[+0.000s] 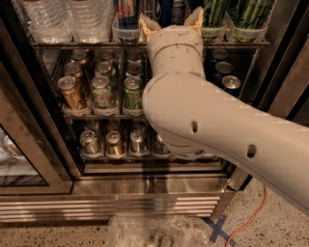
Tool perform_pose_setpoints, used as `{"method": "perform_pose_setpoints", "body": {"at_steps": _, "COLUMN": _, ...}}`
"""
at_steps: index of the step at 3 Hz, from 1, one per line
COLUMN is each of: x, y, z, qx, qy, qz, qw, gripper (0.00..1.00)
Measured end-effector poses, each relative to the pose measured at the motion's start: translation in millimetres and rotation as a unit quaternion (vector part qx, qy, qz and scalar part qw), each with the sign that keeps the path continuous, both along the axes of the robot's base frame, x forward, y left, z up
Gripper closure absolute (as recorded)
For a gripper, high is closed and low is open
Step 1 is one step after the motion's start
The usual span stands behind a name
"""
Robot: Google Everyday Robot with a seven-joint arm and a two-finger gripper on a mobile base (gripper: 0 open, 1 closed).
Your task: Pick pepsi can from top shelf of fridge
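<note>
The fridge (125,200) stands open in front of me, with a steel slatted base and wire racks. The top shelf (77,45) holds water bottles and tall cans in clear holders. My gripper (170,20) reaches up to this shelf at the top middle, its two yellowish fingertips (146,26) spread apart and open. A dark blue can, the pepsi can (165,9), shows between the fingers. Its top is cut off by the frame edge and its lower part is hidden behind my wrist. I cannot tell if the fingers touch it.
Water bottles (53,17) stand at the shelf's left, a red-and-blue can (126,9) next to the gripper, tall green cans (248,12) on the right. Racks of short cans (101,87) lie below. The glass door (19,159) is at left. A plastic bag (154,231) and orange cable (246,217) lie on the floor.
</note>
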State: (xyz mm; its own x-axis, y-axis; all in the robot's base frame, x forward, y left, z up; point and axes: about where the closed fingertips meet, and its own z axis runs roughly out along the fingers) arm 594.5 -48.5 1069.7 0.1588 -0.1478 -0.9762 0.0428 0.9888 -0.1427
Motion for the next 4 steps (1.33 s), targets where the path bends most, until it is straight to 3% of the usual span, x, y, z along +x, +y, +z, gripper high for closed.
{"method": "perform_pose_setpoints", "body": {"at_steps": 4, "x": 27.1, "y": 8.0, "z": -9.8, "qx": -0.010, "qy": 0.004, "qz": 0.024, "qw": 0.9996, "gripper": 0.23}}
